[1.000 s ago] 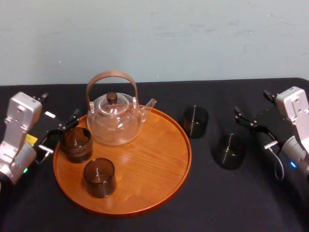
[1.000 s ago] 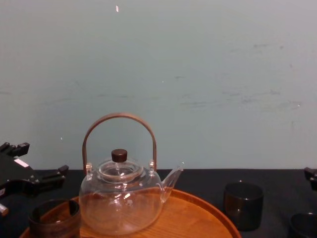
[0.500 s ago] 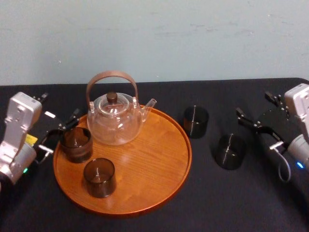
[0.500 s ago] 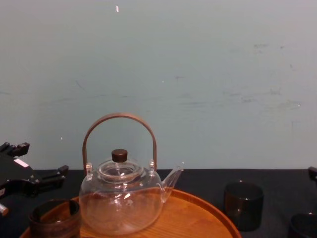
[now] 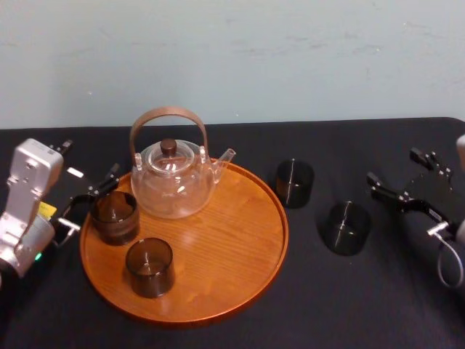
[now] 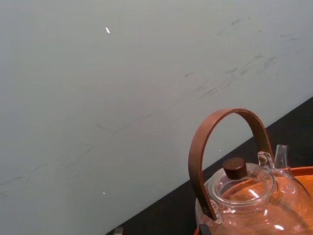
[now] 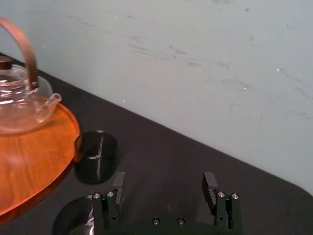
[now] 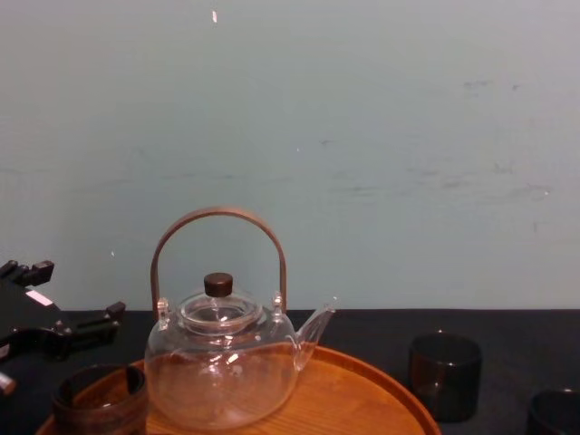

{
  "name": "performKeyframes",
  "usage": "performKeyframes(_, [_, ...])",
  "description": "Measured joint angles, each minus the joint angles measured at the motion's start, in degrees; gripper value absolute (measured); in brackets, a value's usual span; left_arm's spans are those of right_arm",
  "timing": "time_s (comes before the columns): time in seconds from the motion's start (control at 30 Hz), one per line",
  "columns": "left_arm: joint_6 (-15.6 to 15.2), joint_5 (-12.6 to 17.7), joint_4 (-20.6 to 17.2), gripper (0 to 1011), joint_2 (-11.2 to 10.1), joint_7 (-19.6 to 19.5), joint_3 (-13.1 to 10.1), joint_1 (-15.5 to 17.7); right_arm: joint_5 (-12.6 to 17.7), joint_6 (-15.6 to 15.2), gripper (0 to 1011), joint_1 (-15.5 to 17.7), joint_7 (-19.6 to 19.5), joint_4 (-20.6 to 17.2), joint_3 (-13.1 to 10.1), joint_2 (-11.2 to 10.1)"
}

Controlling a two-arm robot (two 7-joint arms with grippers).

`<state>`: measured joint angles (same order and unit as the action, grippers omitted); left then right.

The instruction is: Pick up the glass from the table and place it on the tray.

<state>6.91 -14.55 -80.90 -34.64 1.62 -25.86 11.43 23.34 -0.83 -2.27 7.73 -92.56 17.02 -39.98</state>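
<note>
From the head view, the tray (image 5: 218, 291) sits on the black surface (image 5: 341, 305) and carries a teapot (image 5: 174, 182) at its back. It also holds two dark glasses: the left glass (image 5: 114, 217) by its left rim and the front glass (image 5: 150, 267) nearer its front. To the right of the tray two more glasses stand on the surface. The inner glass (image 5: 294, 183) is just beside the rim, and the outer glass (image 5: 346, 227) is farther out. The left gripper (image 5: 89, 202) is at the tray's left rim with its fingers spread wide. It is just beside the left glass, though contact cannot be told. The right gripper (image 5: 403, 176) is well right of the tray, beyond the outer glass, with its fingers wide and holding nothing.

In the left wrist view, the teapot (image 6: 249, 196) with its brown handle stands on the tray (image 6: 303, 171).

In the right wrist view, the right gripper (image 7: 164, 188) has its fingers wide apart. The outer glass (image 7: 73, 215) is near one finger, and the inner glass (image 7: 96, 155) is just off the tray (image 7: 29, 161). The teapot (image 7: 19, 107) is on the tray.

In the chest view, the teapot (image 8: 222, 376) and the left glass (image 8: 100, 399) are on the tray (image 8: 362, 390). The left gripper (image 8: 72, 299) is off the tray's left side. The inner glass (image 8: 444, 376) and the outer glass (image 8: 555, 412) are off its right side.
</note>
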Motion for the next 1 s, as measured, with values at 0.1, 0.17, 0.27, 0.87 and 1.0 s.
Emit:
performKeyframes(0.1, [0.0,0.0,0.0,1001,0.0,0.0,0.0,0.0,0.75,-0.64,1002,1.44,0.84,-1.39,-0.91,-0.75])
performKeyframes(0.17, [0.0,0.0,0.0,1001,0.0,0.01,0.0,0.0,1.27,-1.13,1002,2.78,1.49,-2.64,-1.79,-1.45])
performKeyframes(0.27, [0.0,0.0,0.0,1001,0.0,0.0,0.0,0.0,2.06,-1.83,1002,4.59,2.26,-4.28,-3.02,-2.22])
performKeyframes(0.87, [0.0,0.0,0.0,1002,0.0,0.0,0.0,0.0,4.45,-6.23,1002,11.9,8.12,-10.95,-7.24,-5.19])
performKeyframes(1.0, [0.0,0.0,0.0,1002,0.0,0.0,0.0,0.0,4.42,-7.29,1002,12.6,9.4,-11.73,-7.38,-5.59])
